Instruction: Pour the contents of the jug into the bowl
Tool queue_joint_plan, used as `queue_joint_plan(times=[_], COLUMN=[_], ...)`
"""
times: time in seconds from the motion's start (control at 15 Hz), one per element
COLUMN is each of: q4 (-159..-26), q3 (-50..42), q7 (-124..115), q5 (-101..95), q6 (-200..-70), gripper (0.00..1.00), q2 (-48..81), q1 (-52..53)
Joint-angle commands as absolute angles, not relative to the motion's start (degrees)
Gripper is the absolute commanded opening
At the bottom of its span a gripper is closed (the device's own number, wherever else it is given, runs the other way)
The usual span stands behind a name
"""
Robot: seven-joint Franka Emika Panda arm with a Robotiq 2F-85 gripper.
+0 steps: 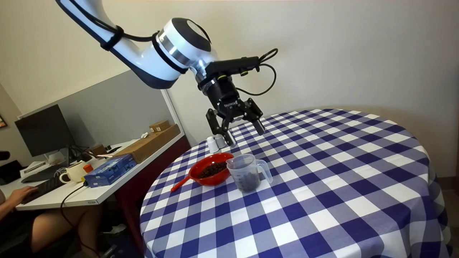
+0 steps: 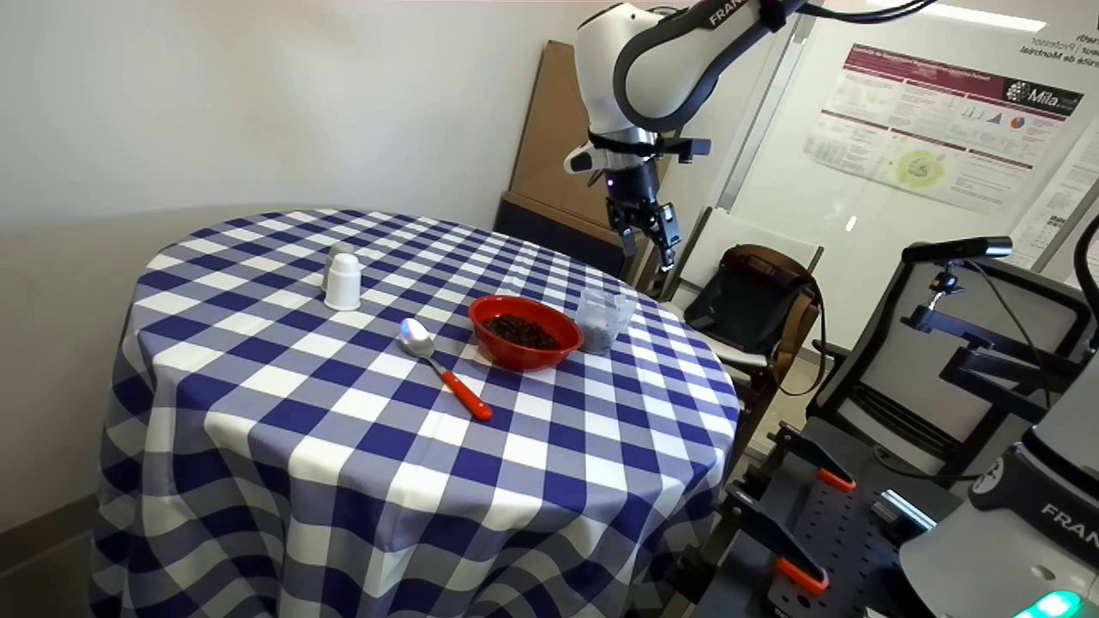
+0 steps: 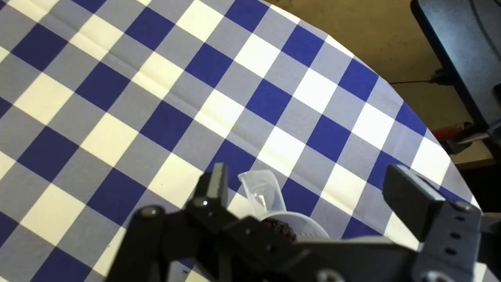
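In an exterior view, here I am: my gripper (image 1: 245, 132) spread wide, nothing in its grasp, hanging above the tabletop (image 1: 330, 172) and touching none of the things there. Below it stands the jug (image 1: 245, 179), upright, dark contents in its lower part, handle to the right. Just to its left, the red bowl (image 1: 215, 182) with dark pieces in it, and of the spoon (image 1: 180, 184) only a red handle shows. Off to the left, the desk (image 1: 73, 197) with a monitor (image 1: 45, 129): that's this angle's alone.

In an exterior view, there's the whole spoon, metal head and all, lying left of the bowl; the jug is just beside the bowl, to its right. A poster (image 2: 944, 129) and a bag (image 2: 749, 296) show only here, far and right.

Wrist view: my fingers (image 3: 217, 184) stand well apart, and down between them I catch the jug's handle, part of its rim and reddish-brown pieces inside; the gripper hides the rest.
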State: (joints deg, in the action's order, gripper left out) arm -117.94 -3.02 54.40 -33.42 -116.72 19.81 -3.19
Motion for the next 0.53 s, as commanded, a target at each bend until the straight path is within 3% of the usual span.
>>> queue_joint_plan(times=[0.0,0.47], q4=[-112.94,-107.54], q3=[-2.72,-2.34], q7=[55.94,57.97], q5=[-33.99,-33.66], q6=[-116.44,-116.52], gripper=[1.0,1.0], q2=[25.24,30.98], q1=[-3.99,-4.35])
